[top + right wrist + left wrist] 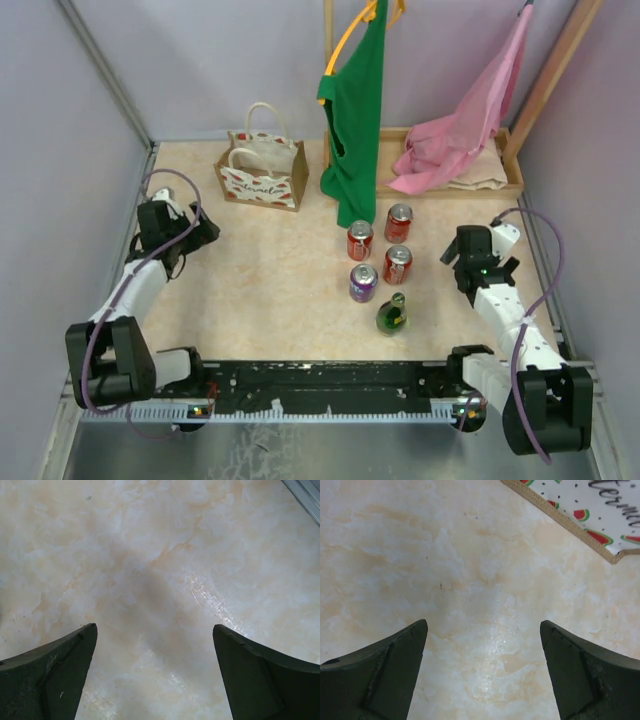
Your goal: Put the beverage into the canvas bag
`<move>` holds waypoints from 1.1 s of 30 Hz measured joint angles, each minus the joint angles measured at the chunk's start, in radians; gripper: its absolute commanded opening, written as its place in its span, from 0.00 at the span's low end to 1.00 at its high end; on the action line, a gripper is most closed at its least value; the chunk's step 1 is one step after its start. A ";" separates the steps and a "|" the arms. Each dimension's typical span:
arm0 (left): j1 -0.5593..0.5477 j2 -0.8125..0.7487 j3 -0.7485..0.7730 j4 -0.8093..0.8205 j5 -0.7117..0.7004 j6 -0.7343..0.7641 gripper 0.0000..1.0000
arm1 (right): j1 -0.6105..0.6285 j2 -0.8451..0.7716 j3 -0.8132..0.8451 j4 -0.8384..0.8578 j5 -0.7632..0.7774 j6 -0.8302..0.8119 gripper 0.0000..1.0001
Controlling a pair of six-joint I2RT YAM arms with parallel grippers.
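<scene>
The canvas bag (262, 170) stands upright at the back left, cream with a red print, tan sides and white handles; its lower corner shows in the left wrist view (600, 515). Three red cans (360, 240), (399, 222), (398, 264), a purple can (363, 283) and a green bottle (392, 315) stand in the middle right. My left gripper (205, 232) is open and empty, in front and left of the bag; its fingers (380, 675) hang over bare table. My right gripper (452, 256) is open and empty, right of the cans; its fingers (50, 675) frame bare table.
A green garment (355, 120) hangs on a yellow hanger at the back centre, reaching down near the cans. A pink garment (470, 120) hangs over a wooden tray (512, 160) at the back right. Walls close in left, right and back.
</scene>
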 measured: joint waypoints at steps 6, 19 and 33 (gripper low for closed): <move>0.077 0.091 0.210 -0.122 0.036 -0.187 0.95 | 0.000 -0.029 0.000 0.009 -0.080 -0.089 0.99; 0.116 0.446 0.645 -0.149 0.167 -0.495 0.88 | 0.000 -0.096 0.013 0.011 -0.200 -0.151 0.99; 0.026 0.673 0.902 -0.147 0.233 -0.597 0.80 | 0.000 -0.070 0.101 -0.095 -0.229 -0.163 0.99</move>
